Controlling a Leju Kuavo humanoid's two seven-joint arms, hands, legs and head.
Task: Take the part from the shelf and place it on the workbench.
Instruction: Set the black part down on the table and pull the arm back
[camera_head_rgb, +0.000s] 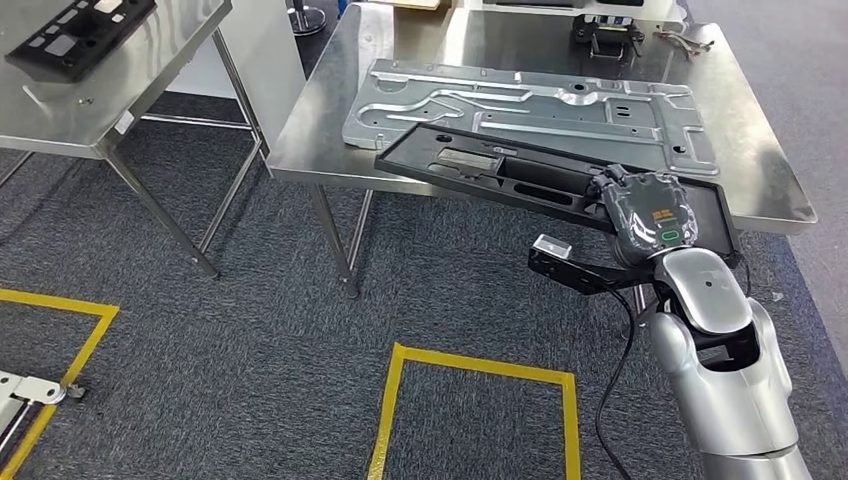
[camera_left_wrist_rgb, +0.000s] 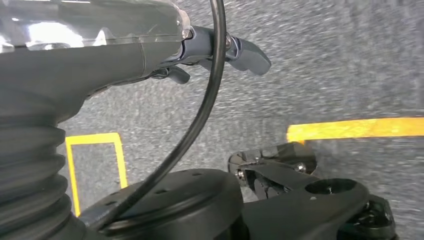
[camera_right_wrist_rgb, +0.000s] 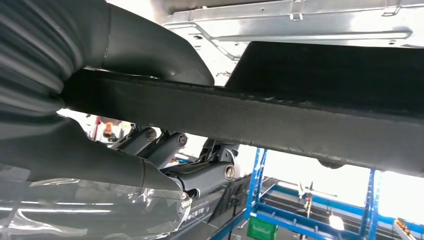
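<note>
The right robot hand (camera_head_rgb: 650, 212) was seen in the head view at the near right of the steel desk (camera_head_rgb: 770, 170), closed around the near long edge of the black part (camera_head_rgb: 500, 172). In the right wrist view the part's edge (camera_right_wrist_rgb: 280, 117) was clamped between the thick grey thumb (camera_right_wrist_rgb: 150, 50) on one face and the darker fingers (camera_right_wrist_rgb: 200, 177) curled under the other, so the right robot hand (camera_right_wrist_rgb: 125, 130) was pressed onto the part rather than spread. The part, a long flat black frame with cut-outs, was held nearly level and slightly tilted, partly over the desk's near edge and partly out over the carpet; whether its far side touched the desk could not be told. Just beyond it a large stamped silver metal panel (camera_head_rgb: 560, 115) lay flat on the desk, and a small black item (camera_head_rgb: 607, 35) was seen at the far edge. A second steel desk (camera_head_rgb: 110, 100) stood to the left, carrying another black frame (camera_head_rgb: 80, 30). Yellow tape lines (camera_head_rgb: 480, 370) were marked on the grey carpet in the near ground. The left robot hand (camera_left_wrist_rgb: 220, 50) was seen in the left wrist view above the carpet with its dark fingers (camera_left_wrist_rgb: 250, 55) extended and nothing gripped in them; how far they were spread could not be judged exactly.
</note>
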